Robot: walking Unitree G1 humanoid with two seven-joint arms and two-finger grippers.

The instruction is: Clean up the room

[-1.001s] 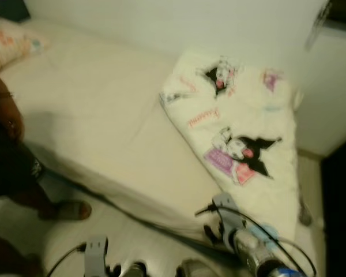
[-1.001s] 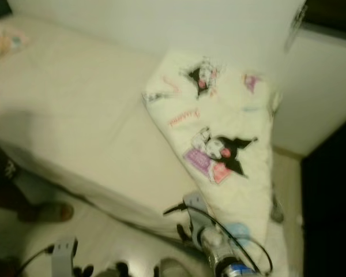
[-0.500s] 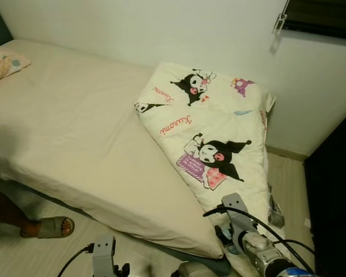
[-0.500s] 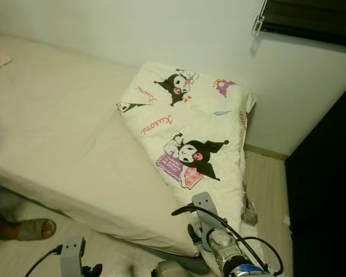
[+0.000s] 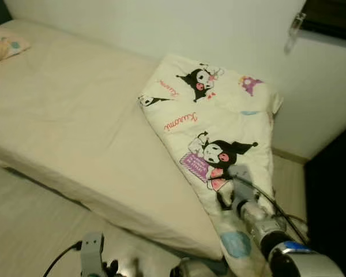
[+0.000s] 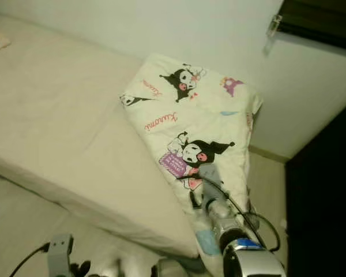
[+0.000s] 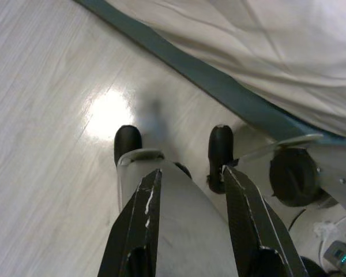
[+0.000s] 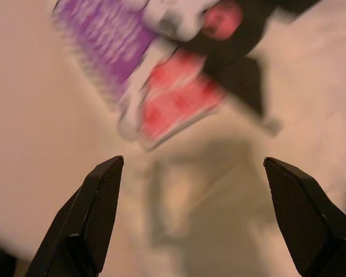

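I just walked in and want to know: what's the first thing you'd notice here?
The cartoon-print blanket stands out, folded at the end of the cream bed by the wall. The right gripper hangs open just above its purple and pink picture, while the left gripper points down at the floor.

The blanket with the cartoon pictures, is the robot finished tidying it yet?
Not yet. The mattress already looks smooth, with a pillow at its far end. The right gripper is open and hovering just above the blanket, near the printed character. The blanket lies folded at the foot end, draping off the edge. The left gripper hangs low over the floor.
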